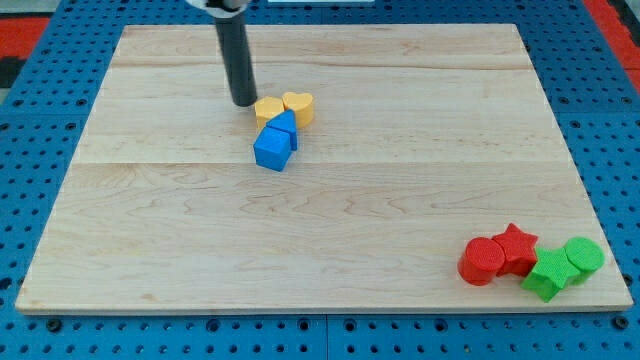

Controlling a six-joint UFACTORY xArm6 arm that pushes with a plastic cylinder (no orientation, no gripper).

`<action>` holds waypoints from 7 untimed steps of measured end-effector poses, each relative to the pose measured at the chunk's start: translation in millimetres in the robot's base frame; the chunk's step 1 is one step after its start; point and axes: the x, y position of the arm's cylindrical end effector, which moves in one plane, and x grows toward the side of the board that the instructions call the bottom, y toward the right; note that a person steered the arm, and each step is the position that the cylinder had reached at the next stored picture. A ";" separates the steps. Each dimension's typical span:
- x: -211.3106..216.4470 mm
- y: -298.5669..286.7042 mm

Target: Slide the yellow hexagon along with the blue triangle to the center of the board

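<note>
Pressing my tip [244, 103] down on the wooden tabletop [350, 210], just at the left edge of the yellow hexagon [268, 109], touching it or nearly so, too close to call. Ending in a plain dark rod [237, 55] rising out of the view's top; state of any pincer impossible to tell, with only that rod in sight. Sitting a little above and left of the board's middle, yellow hexagon pressed against a yellow heart [298, 105] on its right. Tucked directly below the pair and touching them, the blue triangle [285, 124]. Leaning against that triangle's lower left side, a second blue block [272, 149], cube-like, exact shape hard to make out. Lying well apart from this cluster, down in the view's bottom right corner, four more blocks bunched together: a red cylinder [481, 262] beside a red star [515, 247], then a green star [548, 273] nearest the board's lower edge and a green cylinder [583, 255] farthest right. Framing the pale wood on every side, a blue perforated base [30, 340].
</note>
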 end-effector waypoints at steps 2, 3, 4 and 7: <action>23.1 34.8; 43.4 64.8; 50.9 78.9; 45.0 50.3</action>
